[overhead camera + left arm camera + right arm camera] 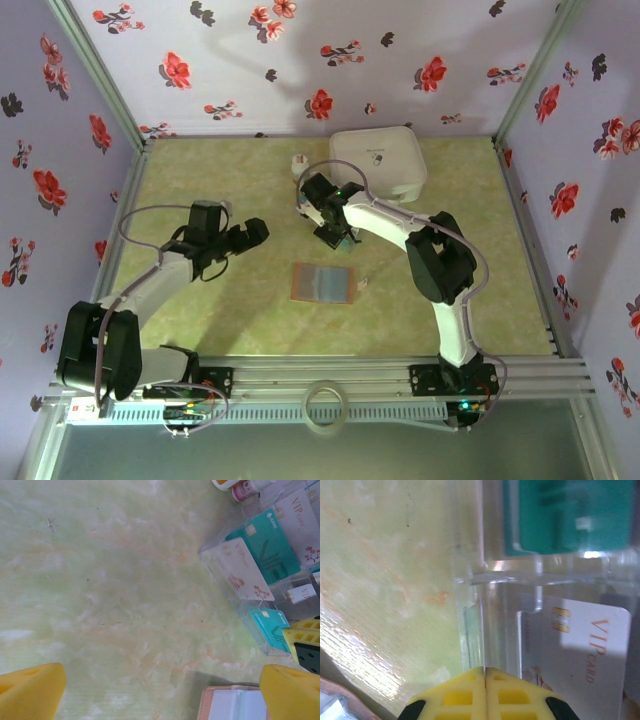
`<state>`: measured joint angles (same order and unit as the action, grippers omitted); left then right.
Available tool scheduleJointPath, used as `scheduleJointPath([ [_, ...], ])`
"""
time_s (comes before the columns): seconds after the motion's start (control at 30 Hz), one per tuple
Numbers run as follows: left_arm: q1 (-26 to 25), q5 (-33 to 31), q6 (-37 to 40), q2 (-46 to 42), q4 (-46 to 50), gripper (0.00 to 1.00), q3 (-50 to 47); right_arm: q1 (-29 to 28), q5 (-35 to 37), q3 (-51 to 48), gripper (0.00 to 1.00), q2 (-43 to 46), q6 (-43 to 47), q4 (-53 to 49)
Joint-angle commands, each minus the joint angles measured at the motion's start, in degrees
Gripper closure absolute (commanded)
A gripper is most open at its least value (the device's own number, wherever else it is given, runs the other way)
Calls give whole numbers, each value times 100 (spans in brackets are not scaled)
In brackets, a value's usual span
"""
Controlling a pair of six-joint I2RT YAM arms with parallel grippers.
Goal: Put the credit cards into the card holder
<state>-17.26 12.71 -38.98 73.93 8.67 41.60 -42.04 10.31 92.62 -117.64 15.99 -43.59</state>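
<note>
- Several credit cards (pixel 265 545) in the clear stand (pixel 212 555), teal and white.
- One card holder (pixel 323 282), flat on the table.
- Left gripper (pixel 160 695) jaws wide; right gripper (pixel 485 690) pinched shut.

Left gripper (pixel 248 238) jaws wide apart, right gripper (pixel 485 674) jaws tight together

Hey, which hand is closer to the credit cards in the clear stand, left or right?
Right. The right hand, shut, is at the clear stand holding the credit cards; the left hand, open, hangs off to its left over the table.
</note>
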Motion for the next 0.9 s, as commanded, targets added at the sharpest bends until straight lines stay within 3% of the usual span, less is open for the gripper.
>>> scheduleJointPath([
  [0.0, -37, 104, 122, 17, 198, 0, 257, -114, 177, 225, 100, 349, 309, -3],
  [0.43, -128, 126, 321, -43, 480, 0, 370, -234, 326, 453, 100, 1249, 114, -88],
  [0.63, -495, -236, 550, -98, 651, 0, 388, -137, -165, -192, 100, 1982, -1204, 310],
  [0.87, -1216, -971, 936, -111, 1038, 0, 337, -78, -1235, -2100, 100, 3279, -3265, 1709],
])
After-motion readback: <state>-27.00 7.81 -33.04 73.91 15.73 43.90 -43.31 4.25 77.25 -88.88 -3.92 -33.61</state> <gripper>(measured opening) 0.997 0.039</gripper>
